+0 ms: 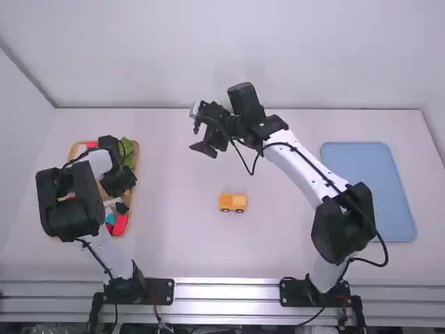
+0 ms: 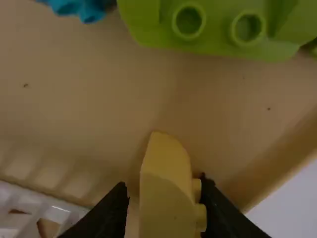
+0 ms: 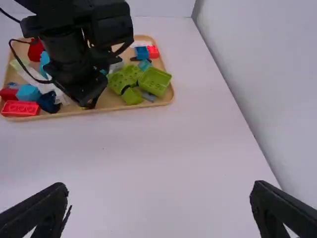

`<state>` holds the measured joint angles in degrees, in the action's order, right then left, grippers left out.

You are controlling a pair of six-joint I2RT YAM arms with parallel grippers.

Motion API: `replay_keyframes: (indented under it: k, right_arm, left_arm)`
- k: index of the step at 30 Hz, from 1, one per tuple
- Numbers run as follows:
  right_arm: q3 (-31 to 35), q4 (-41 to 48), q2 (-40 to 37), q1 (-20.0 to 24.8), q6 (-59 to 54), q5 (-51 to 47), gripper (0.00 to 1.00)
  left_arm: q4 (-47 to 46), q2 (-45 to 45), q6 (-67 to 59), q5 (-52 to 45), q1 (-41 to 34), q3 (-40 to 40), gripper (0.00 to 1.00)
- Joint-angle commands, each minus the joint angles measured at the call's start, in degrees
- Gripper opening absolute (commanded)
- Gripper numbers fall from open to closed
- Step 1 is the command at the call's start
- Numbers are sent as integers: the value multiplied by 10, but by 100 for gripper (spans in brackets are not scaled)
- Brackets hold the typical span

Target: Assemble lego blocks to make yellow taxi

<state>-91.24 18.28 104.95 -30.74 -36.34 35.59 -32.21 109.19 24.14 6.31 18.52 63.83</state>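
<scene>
Two grippers are hanging over the table. The left gripper [image 1: 121, 184] is reaching down into the one wooden tray [image 1: 137, 154]. In its own wrist view the left gripper [image 2: 163, 192] is holding its two fingers parted, with one yellow block [image 2: 166, 198] sitting between them; one finger is standing slightly apart from the block, the other is lying close beside its two visible studs. Whether any finger is touching it, I cannot tell.

Near that block, one green piece [image 2: 218, 29] is showing two hollow round studs, one bright blue piece [image 2: 81, 7] is lying by it, and one white lattice piece [image 2: 42, 208] is resting toward the tray's wall.

Elsewhere in the tray, at least two green pieces are lying together, one of them a green open box [image 3: 154, 81]. At least four red blocks are showing, one a long red block [image 3: 21, 108] by the rim, near a dark blue piece [image 3: 48, 101]. The left arm [image 3: 74, 49] is covering part of the tray.

The right gripper [image 1: 197, 131] is hanging well apart from the tray, spread wide, gripping nothing. Nearer the arm bases, one small yellow car [image 1: 232, 202] is standing on the table [image 1: 174, 236], two dark wheels showing. Beyond the right arm [image 1: 306, 167], one blue mat [image 1: 368, 191] is lying flat.
</scene>
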Motion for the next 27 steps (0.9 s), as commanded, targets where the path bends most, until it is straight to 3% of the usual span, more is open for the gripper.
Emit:
replay_keyframes:
  k: [1, 12, 18, 20, 23, 27]
  right_arm:
    - [-9, 2, 6, 0, 1, 3, 98]
    - [-9, 2, 6, 0, 0, -1, 98]
    - [-9, 1, 6, 0, 0, -1, 98]
    - [-9, 1, 6, 0, 0, -1, 98]
    - [-9, 1, 6, 1, 1, -3, 98]
    - [-9, -5, 6, 1, 31, -46, 98]
  left_arm:
    - [2, 6, -6, 6, -2, -5, 40]
    - [42, 6, -20, 6, -1, -39, 32]
    - [-30, 6, -21, 9, -2, 12, 28]
    - [-61, 5, -21, 14, -2, 43, 15]
    - [-81, -10, -41, 15, -2, 78, 15]
    - [-73, -54, -84, -57, -1, 97, 14]
